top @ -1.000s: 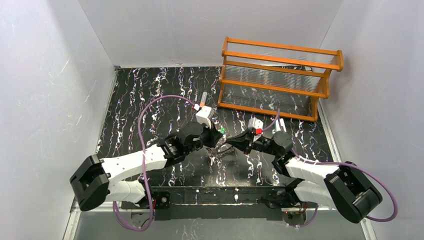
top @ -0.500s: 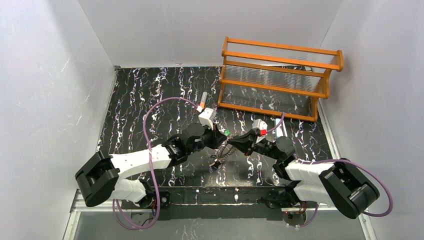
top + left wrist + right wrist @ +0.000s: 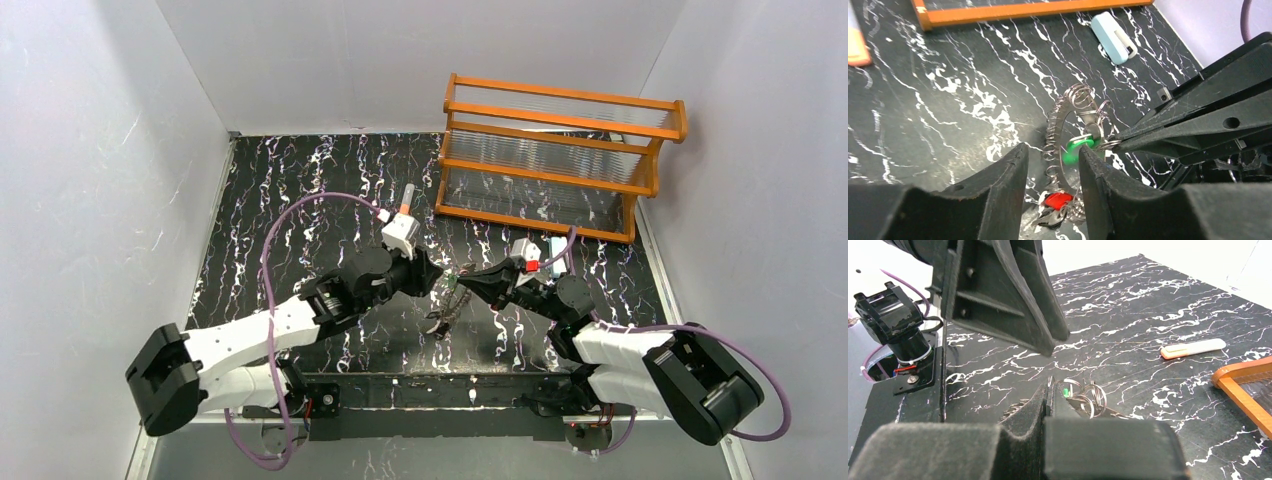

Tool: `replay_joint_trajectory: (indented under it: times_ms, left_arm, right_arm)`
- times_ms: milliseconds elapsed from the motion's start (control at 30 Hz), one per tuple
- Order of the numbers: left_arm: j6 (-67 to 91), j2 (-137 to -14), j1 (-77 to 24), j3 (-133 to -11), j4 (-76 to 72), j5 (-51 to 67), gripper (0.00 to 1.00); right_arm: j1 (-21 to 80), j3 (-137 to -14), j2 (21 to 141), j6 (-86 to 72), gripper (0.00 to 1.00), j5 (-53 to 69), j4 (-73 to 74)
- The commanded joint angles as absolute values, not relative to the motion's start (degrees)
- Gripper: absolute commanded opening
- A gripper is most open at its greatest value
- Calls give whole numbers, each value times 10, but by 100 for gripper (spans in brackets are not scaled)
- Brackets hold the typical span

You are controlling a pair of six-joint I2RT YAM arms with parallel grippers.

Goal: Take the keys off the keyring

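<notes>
The right gripper [image 3: 1112, 144] was pressed together, seemingly pinching the green key [image 3: 1074, 149] at the right rim of the keyring [image 3: 1055, 120]; the left gripper [image 3: 1052, 148] stood spread about the keyring's near edge, gripping nothing; the red key [image 3: 1057, 200] hung at the keyring's bottom. The left jaws should probably close firmly on the rim opposite the green key, so the right could work it round without twisting. Beyond the keyring lay a pale clip [image 3: 1112, 37] and an orange rack [image 3: 560, 160], close together; bare table [image 3: 300, 200] lay left of it.
</notes>
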State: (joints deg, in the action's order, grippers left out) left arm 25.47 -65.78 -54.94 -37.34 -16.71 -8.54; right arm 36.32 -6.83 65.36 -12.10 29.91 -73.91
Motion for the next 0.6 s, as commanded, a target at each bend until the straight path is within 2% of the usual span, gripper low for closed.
replay_joint_trajectory:
  times_ms: [0,100,300,567]
  left_arm:
    - [193,-606,-540,-406,-97,-109,42]
    - [139,-593,-538,-431,-59,-68,45]
    - [36,-602,-523,-474,-11,109,47]
    - [-41,-646,-507,-485,-22,274,41]
  right_arm:
    - [354,-71,636,-127,1,296,-814]
    - [345,-74,634,-135,1,322,-814]
    - [326,-81,640,-163,1,384,-830]
    - [316,-86,655,-200,1,424,-874]
